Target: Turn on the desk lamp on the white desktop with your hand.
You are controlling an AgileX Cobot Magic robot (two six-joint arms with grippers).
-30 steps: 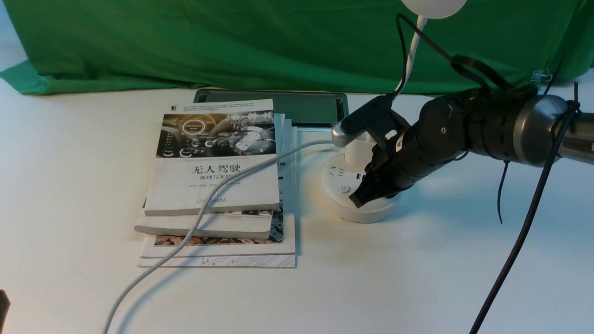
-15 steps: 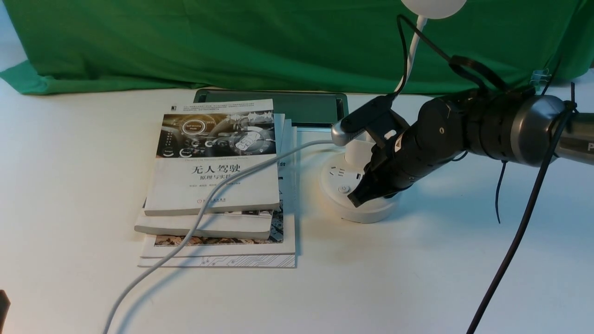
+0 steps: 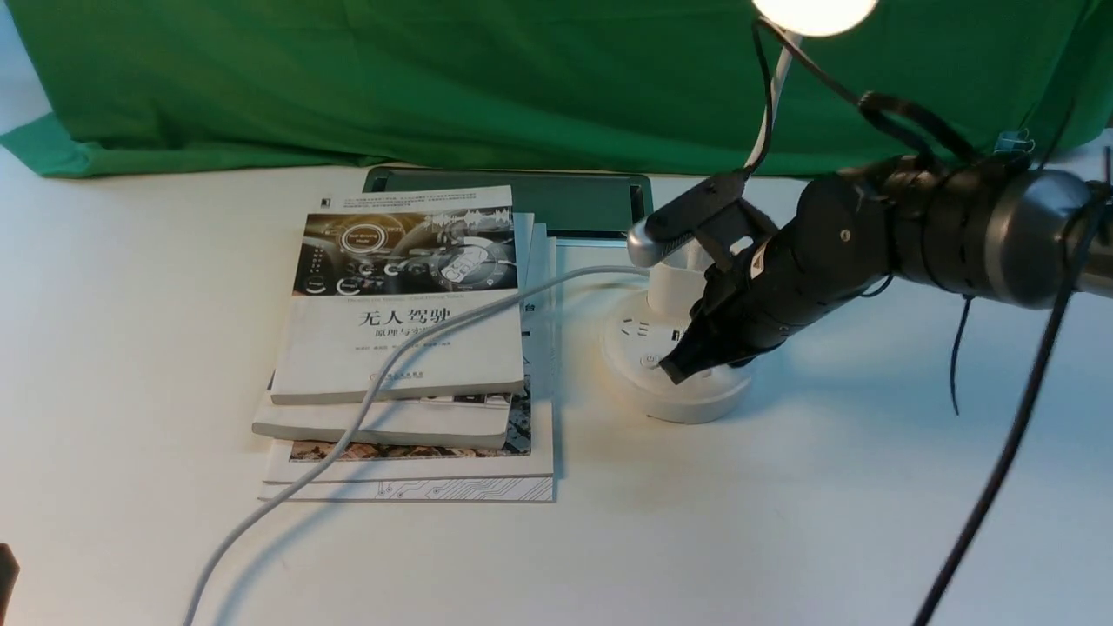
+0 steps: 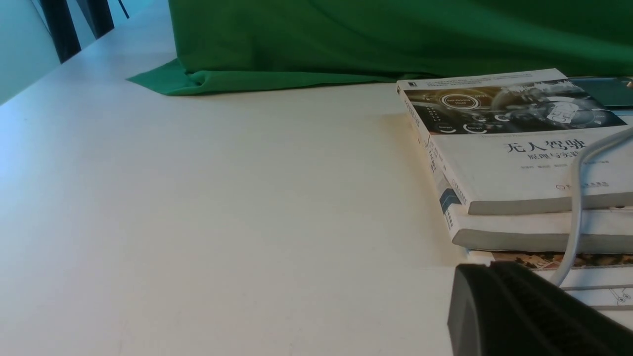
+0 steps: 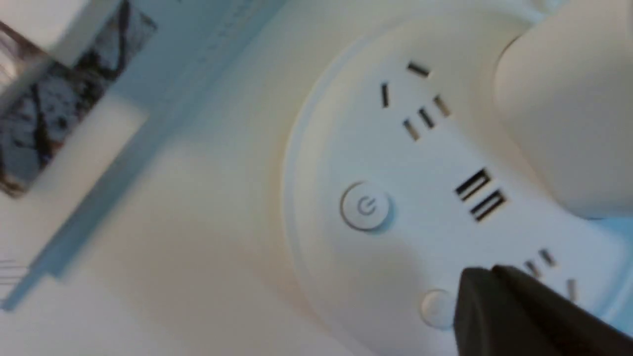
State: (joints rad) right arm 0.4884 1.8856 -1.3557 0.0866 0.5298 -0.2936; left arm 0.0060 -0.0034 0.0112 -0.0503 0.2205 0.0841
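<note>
The desk lamp (image 3: 685, 396) stands on the white table (image 3: 783, 530), its round base just past the front view's centre toward 3 o'clock. Clock directions here are read on that view, 12 o'clock pointing away from its camera. The lamp is lit: its round head (image 3: 817, 10), partly cut off by the frame, glows bright at 1 o'clock from the base, on a thin neck (image 3: 780, 83). The cup-shaped holder (image 3: 674, 291) rises from the base's 12 o'clock side. The right end effector (image 5: 487, 269) reaches in from 2 o'clock, closed with nothing in its grip, its black fingertips over the base. The power button (image 5: 366, 205) lies uncovered near them, with a second button (image 5: 439, 308) beside the fingers; whether the tips touch the base cannot be told. The left end effector (image 4: 488, 267) is also closed and empty, near the stacked books (image 3: 400, 348). These lie at 9 o'clock from the lamp base, crossed by a white cable (image 3: 409, 343) running toward 8 o'clock. A dark green tray (image 3: 574, 202) sits at 11 o'clock from the base, and a green cloth (image 3: 391, 87) hangs along 12 o'clock.
</note>
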